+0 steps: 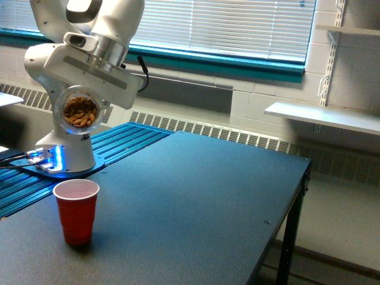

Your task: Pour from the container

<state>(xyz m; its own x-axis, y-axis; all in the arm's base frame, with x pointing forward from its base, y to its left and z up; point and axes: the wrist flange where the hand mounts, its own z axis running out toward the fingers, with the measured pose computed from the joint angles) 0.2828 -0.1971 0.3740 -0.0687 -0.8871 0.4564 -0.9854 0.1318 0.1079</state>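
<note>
The container [80,111], a small clear round jar with brown nuts showing through, hangs in the air at the exterior view's left. My gripper [81,110] is shut on it, and the white hand sits above and behind the jar. The jar lies tipped on its side, its round face turned toward the camera. A red plastic cup [76,211] stands upright on the dark table [196,202], below the jar and a good way under it. The cup's inside looks pale and holds no nuts that I can see.
The arm's white base [65,148] stands on a blue ribbed platform [119,142] behind the cup. The table's edge [300,178] runs along the exterior view's right. A white wall shelf [323,116] hangs beyond it, and window blinds fill the back wall.
</note>
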